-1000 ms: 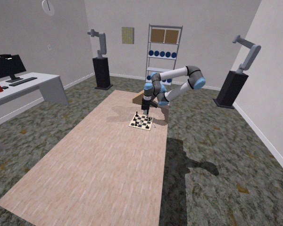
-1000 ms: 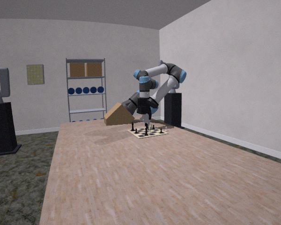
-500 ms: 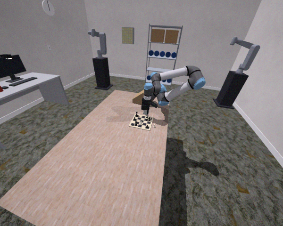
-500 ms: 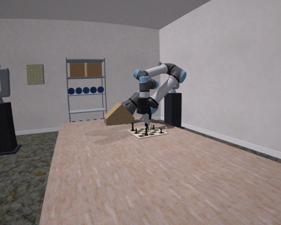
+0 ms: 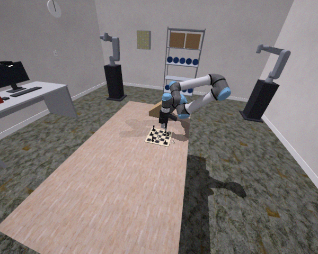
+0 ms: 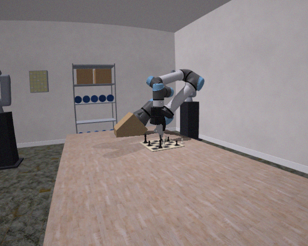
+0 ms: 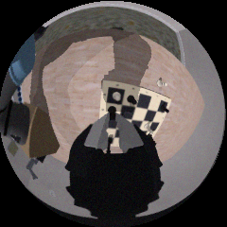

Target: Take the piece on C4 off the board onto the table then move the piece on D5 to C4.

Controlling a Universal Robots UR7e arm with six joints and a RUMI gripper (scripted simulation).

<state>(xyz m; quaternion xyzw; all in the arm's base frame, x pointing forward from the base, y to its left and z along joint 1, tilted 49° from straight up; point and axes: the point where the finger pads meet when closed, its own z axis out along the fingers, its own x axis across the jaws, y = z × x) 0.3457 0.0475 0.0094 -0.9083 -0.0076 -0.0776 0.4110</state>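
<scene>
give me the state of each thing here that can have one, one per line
hand: shut on a black piece, low over the board
black piece: upright between the fingers
small white piece: off the board, on the table; upright or tipped cannot be told
board: flat on the table, other pieces standing on it
arm: folded, wrist pointing straight down

Grey walls, mottled carpet [image 5: 249, 191], metal shelf rack [image 5: 166, 54], desk [image 5: 30, 95] with monitor [image 5: 8, 74].
</scene>
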